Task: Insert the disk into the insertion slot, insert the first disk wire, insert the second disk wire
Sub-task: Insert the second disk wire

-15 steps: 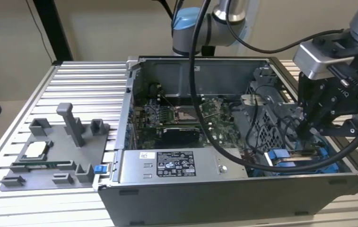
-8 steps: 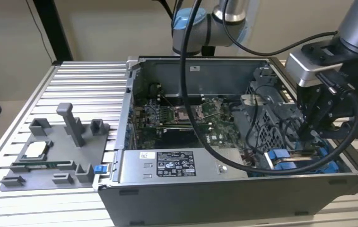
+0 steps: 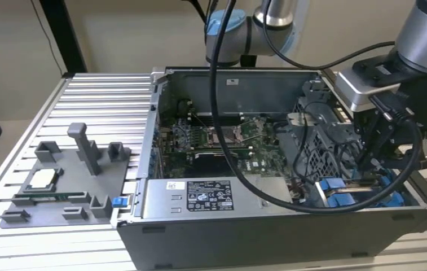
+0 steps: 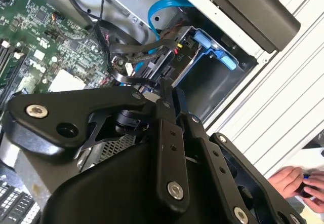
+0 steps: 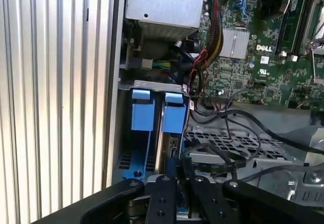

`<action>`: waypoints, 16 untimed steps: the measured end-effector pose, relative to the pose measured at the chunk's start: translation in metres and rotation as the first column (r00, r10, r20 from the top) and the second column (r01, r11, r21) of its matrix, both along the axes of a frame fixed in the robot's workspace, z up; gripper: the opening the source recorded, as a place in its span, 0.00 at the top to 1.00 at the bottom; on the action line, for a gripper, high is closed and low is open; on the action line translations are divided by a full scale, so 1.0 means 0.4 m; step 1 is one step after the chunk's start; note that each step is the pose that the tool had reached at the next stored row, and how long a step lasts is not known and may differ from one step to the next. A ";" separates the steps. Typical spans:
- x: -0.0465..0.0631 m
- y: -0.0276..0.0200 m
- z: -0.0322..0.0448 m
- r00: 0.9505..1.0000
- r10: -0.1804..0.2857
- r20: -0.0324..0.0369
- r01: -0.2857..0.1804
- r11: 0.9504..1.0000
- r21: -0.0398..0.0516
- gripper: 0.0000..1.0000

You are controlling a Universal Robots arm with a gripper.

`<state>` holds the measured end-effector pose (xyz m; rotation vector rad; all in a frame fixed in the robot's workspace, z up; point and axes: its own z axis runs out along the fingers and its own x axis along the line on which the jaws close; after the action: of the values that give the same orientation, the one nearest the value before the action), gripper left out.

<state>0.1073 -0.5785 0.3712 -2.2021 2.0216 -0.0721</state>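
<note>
The disk (image 5: 161, 133) sits edge-up in the insertion slot (image 5: 152, 89) at the case's corner, its blue carrier tabs (image 5: 174, 113) facing out. In the exterior view the blue carrier (image 3: 341, 195) shows at the case's front, on that view's right. My gripper (image 5: 178, 162) hangs right over the disk's end, its fingers drawn close together on the connector of a black disk wire (image 5: 223, 158). The same wire (image 4: 134, 51) loops away from the gripper (image 4: 166, 84) in the second wrist view. The contact between connector and disk is hidden by the fingers.
The open computer case (image 3: 273, 226) lies on a slatted aluminium table (image 3: 100, 96). A grey labelled power-supply box (image 3: 190, 197) and the motherboard (image 3: 213, 141) lie on the exterior view's left of the slot. A grey fixture plate (image 3: 62, 186) lies outside the case. A person's hand (image 4: 298, 181) is nearby.
</note>
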 end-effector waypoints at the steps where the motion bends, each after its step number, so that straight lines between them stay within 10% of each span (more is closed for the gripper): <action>1: -0.001 0.000 -0.002 1.000 0.000 0.004 0.000 1.000 0.000 1.00; 7: -0.014 0.000 -0.020 0.999 -0.007 0.034 0.007 1.000 0.001 1.00; 16: -0.015 0.000 -0.043 0.996 -0.076 0.040 0.076 0.997 0.001 1.00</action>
<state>0.1014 -0.5786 0.3538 -2.1063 2.0839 -0.1252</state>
